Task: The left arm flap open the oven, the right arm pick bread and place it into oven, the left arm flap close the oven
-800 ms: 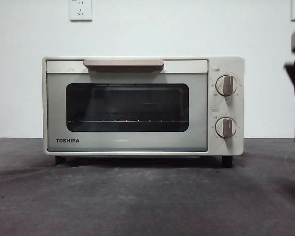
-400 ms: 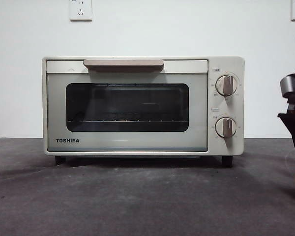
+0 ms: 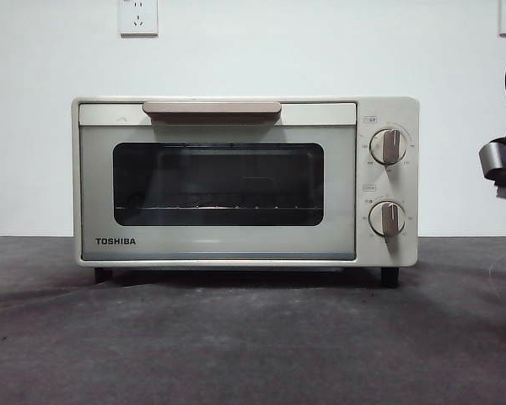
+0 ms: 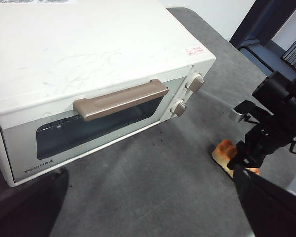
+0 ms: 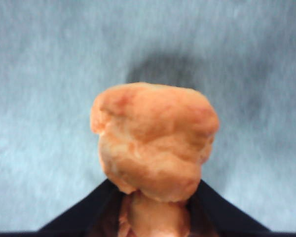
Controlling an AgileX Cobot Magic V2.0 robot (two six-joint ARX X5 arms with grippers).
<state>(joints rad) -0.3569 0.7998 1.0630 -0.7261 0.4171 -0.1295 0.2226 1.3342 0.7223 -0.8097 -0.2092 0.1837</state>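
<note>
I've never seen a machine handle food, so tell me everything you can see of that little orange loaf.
The small golden-orange bread loaf looks lumpy and rounded, with a glossy browned crust and paler patches. It sits between the right gripper's two black jaws, which flank its lower part. It is over the grey table mat, to the right of the cream-white toaster oven, whose door is shut. Whether it rests on the mat is unclear.

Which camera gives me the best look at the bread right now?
The right wrist view: the bread shows large in the lower middle, sharp, between the right tool's jaws. The left wrist view shows it small, partly hidden behind that arm. The front view catches only an orange sliver at the right edge.
</note>
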